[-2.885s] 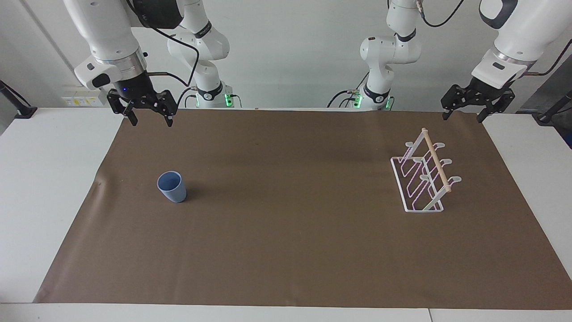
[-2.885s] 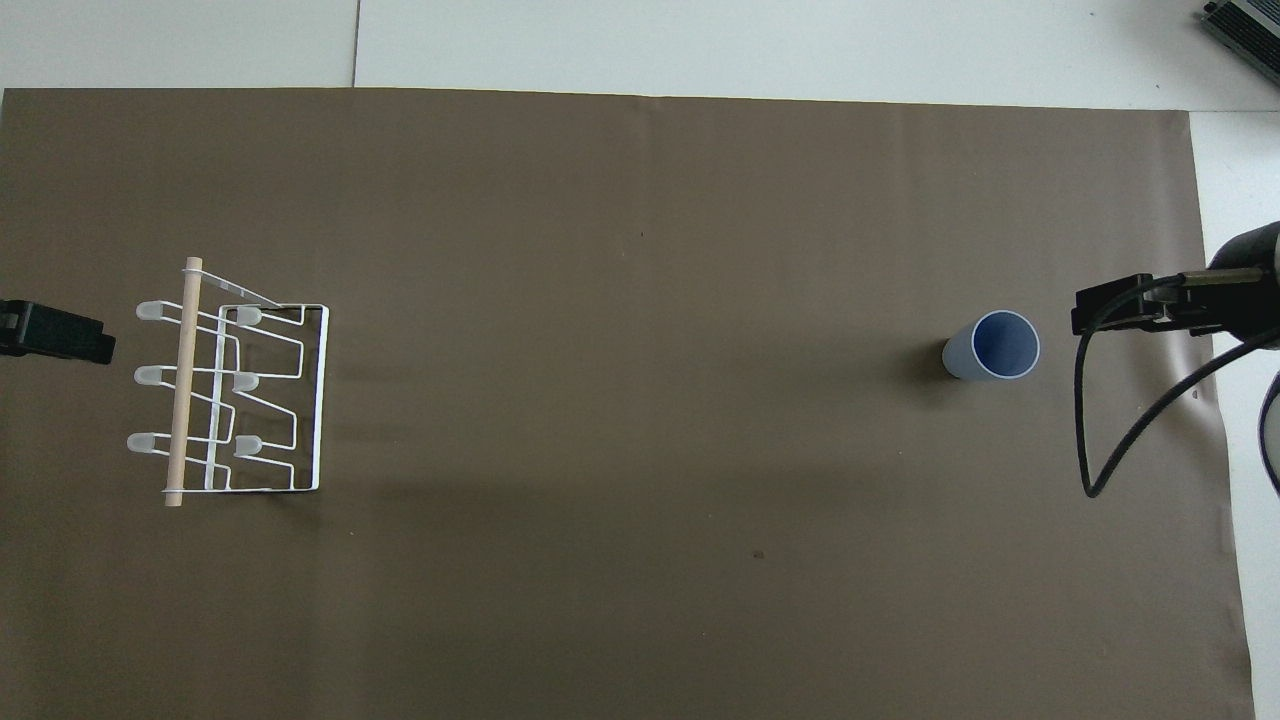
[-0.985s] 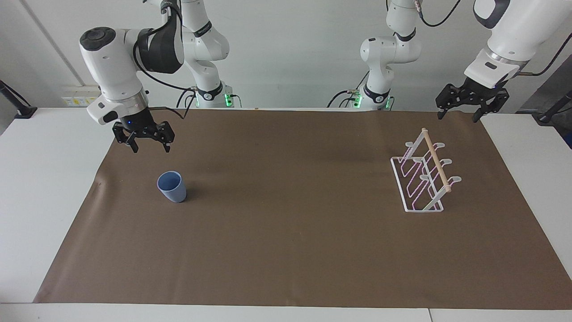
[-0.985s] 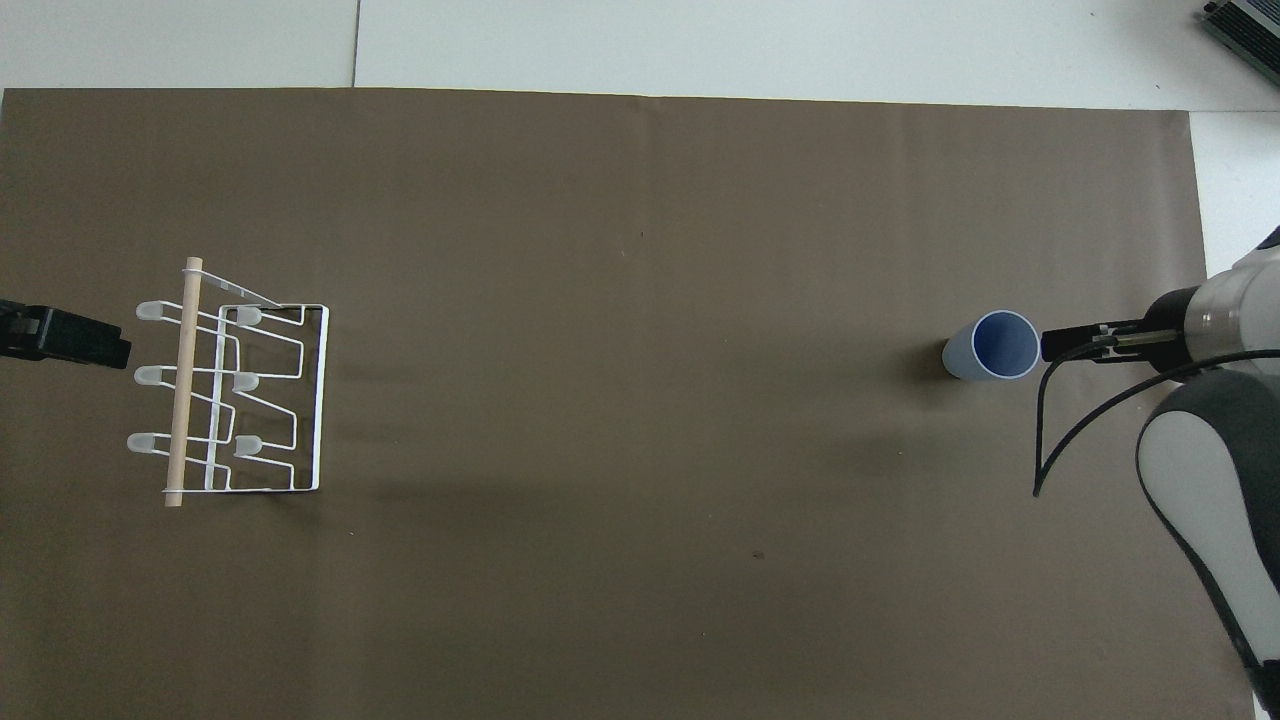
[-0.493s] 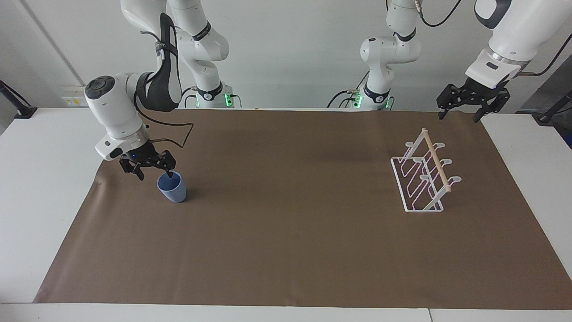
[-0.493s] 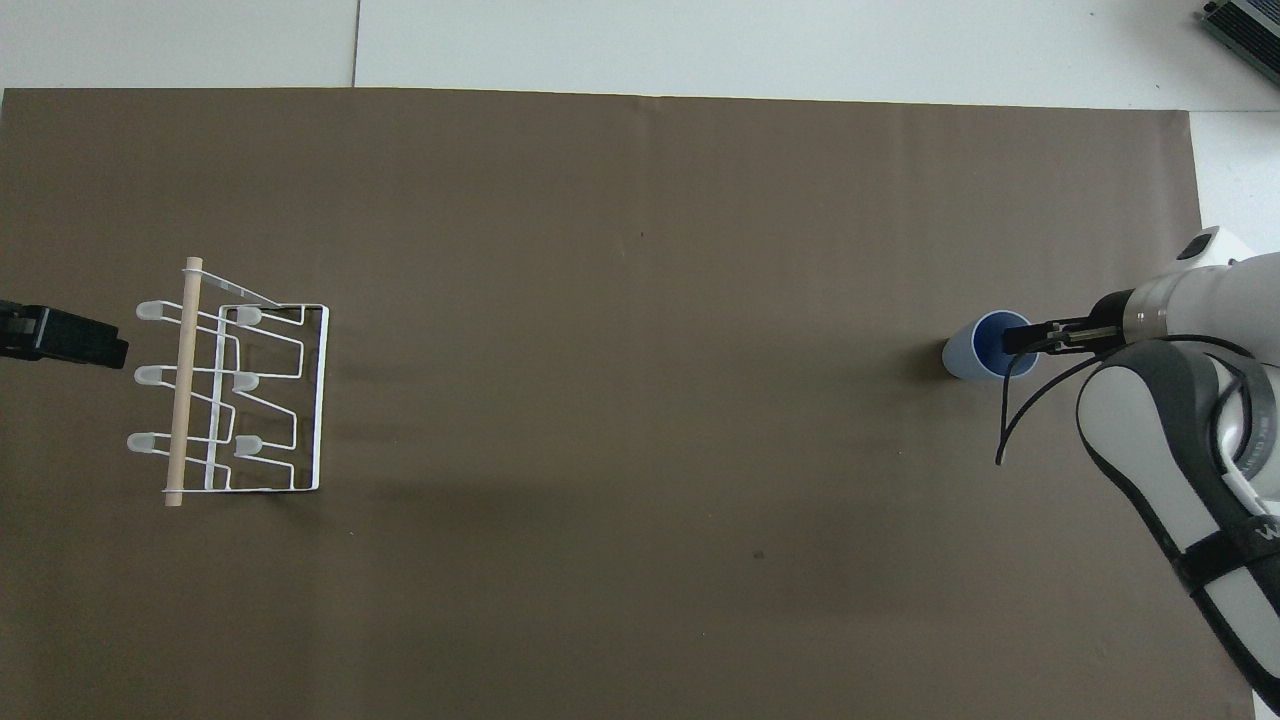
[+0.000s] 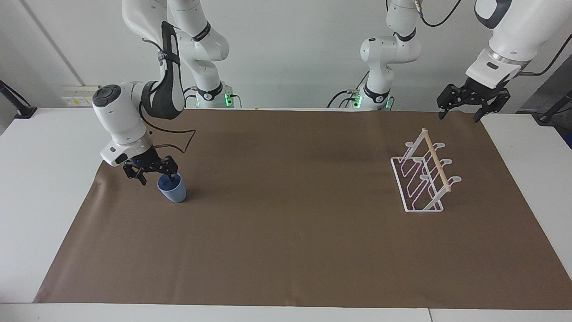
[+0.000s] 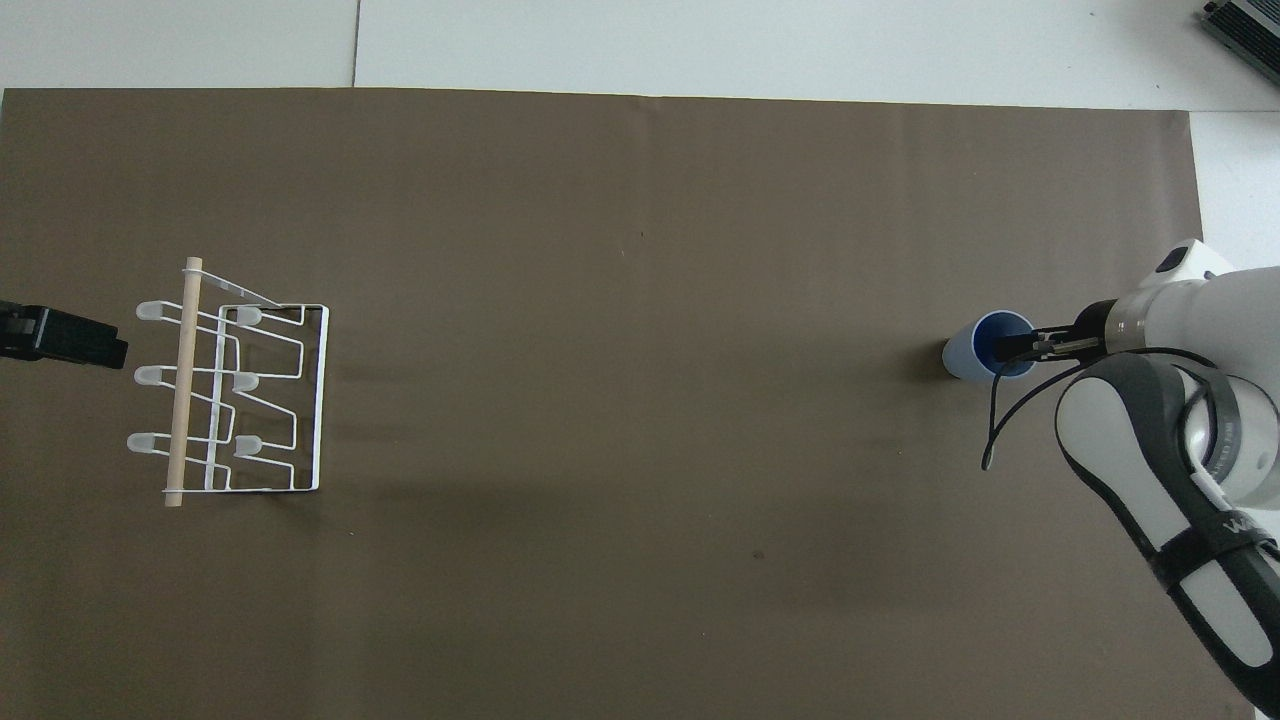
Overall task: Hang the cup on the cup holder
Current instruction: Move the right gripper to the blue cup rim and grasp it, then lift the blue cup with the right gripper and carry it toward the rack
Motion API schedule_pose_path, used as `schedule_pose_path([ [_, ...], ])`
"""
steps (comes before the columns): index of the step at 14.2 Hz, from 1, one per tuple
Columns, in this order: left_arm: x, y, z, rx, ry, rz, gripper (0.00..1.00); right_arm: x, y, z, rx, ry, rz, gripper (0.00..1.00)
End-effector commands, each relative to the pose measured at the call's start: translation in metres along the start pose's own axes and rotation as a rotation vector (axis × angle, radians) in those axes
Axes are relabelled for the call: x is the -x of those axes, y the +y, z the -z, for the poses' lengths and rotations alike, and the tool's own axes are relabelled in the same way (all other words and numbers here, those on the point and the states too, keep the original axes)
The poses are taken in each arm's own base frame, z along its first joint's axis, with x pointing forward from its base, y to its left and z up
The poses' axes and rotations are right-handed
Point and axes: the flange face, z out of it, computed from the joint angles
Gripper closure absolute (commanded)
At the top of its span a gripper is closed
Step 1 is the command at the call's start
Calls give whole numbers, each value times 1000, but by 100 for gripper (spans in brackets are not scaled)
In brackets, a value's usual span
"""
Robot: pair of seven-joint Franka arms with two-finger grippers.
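Observation:
The light-blue cup (image 7: 174,193) stands upright on the brown mat toward the right arm's end of the table. My right gripper (image 7: 157,179) is down at its rim, open, with one finger inside the cup and the other outside its wall. In the overhead view the right gripper (image 8: 1010,347) overlaps the rim of the cup (image 8: 966,354). The white wire cup holder (image 7: 422,181), with its wooden rod, stands toward the left arm's end and carries nothing. My left gripper (image 7: 460,108) waits open in the air over the mat's edge beside the cup holder (image 8: 230,390).
The brown mat (image 7: 286,232) covers most of the white table (image 7: 40,179). A black cable (image 8: 1010,420) loops from the right wrist just above the mat beside the cup. A grey device (image 8: 1245,25) sits at the table's corner farthest from the robots.
The right arm has come down from above the mat to the cup, and one finger has gone inside its rim. The cup, the holder and the left gripper have stayed put.

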Motion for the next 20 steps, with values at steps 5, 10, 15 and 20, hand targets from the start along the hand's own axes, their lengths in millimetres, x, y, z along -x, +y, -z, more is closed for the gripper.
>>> schedule_pose_path([
  [5,9,-1,2,-13,-7,0,0,5,5,-5,-18,12,9,100],
  [10,9,-1,1,-13,-8,-2,0,-3,2,8,-61,24,-19,100],
  [15,9,-1,1,-13,-8,0,0,-27,-17,71,-107,41,-2,100],
  [20,9,-1,1,-13,-8,0,0,-50,-60,133,-300,36,-74,100],
])
